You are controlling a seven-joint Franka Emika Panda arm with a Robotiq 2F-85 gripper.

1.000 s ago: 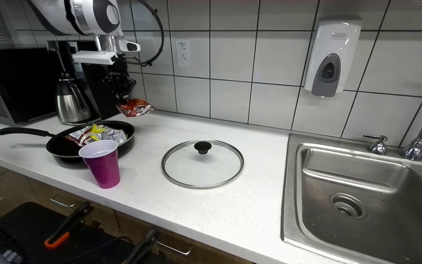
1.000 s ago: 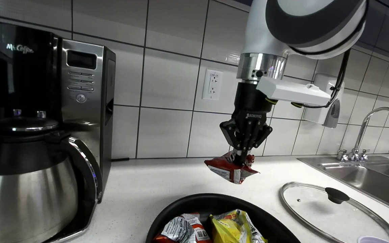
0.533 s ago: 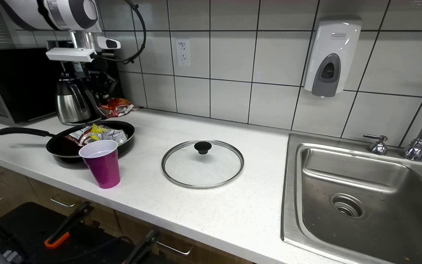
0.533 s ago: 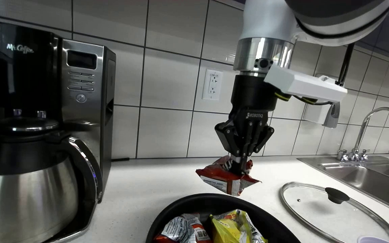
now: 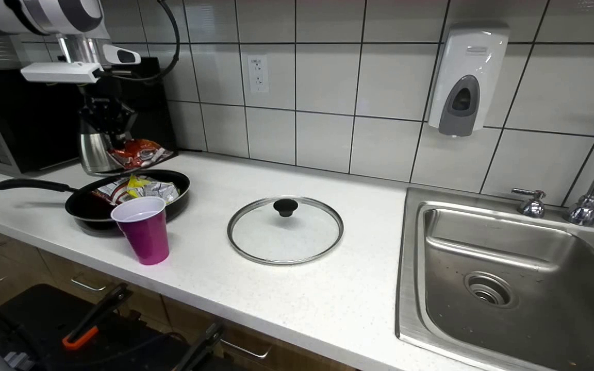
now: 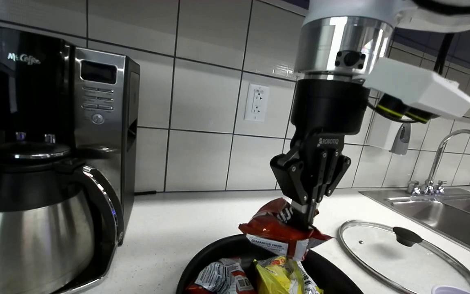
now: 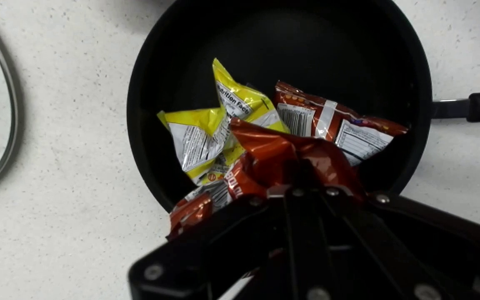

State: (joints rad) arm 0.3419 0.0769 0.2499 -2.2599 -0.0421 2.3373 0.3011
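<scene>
Red snack bag [image 6: 273,228] hangs aloft near the rim of a black pan [image 7: 298,54], pinched by the gripper [image 6: 304,222], jaws drawn tight on it. Inside the pan, from above: yellow bag [image 7: 227,125] and brown-red bag [image 7: 333,123], lying just beside each other, printed labels uppermost. On the white counter [image 5: 366,247]: magenta cup [image 5: 147,237], upright near the pan, and glass lid [image 5: 285,237], flat, knob up, toward the sink [image 5: 539,330].

Pan [image 7: 290,50] and lid [image 5: 285,234] show in all three
Both exterior views face the wall [image 5: 323,77]: high and farther back where the sink [image 5: 482,242] fills lower right, low and close where the coffee maker [image 6: 102,141] fills the left. Wrist view looks straight down, super near.
</scene>
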